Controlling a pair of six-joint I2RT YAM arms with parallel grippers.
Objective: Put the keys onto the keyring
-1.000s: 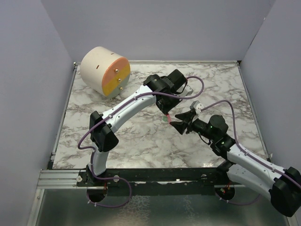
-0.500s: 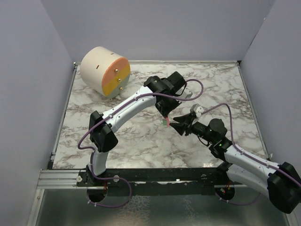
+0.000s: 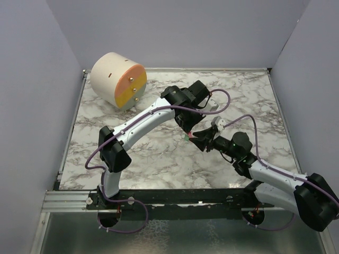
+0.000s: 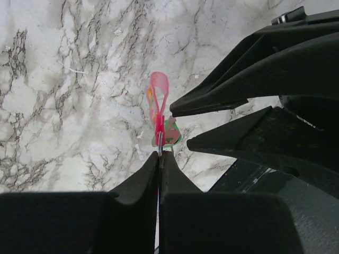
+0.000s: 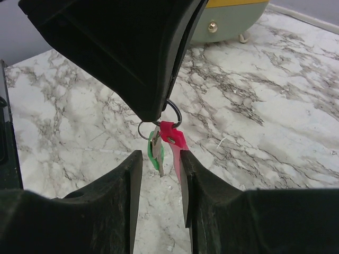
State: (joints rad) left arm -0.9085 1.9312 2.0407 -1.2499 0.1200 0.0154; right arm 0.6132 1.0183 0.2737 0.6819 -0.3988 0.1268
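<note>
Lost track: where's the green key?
Right wrist view: the green key hangs beside the keyring below the left end effector, between the right end effector's fingers.

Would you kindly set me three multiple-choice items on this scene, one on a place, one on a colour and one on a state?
1. Where on the table does the cream cylinder sit? A far left corner; B near right corner; C between the arms' bases.
2. What colour is the key? A blue; B green; C yellow.
3. The left pincer is: A wide open; B shut on the keyring; C out of view.
Answers: 1 A, it lies by the far left walls; 2 B, it shows bright green in both wrist views; 3 B, it clamps the keyring with no gap.
</note>
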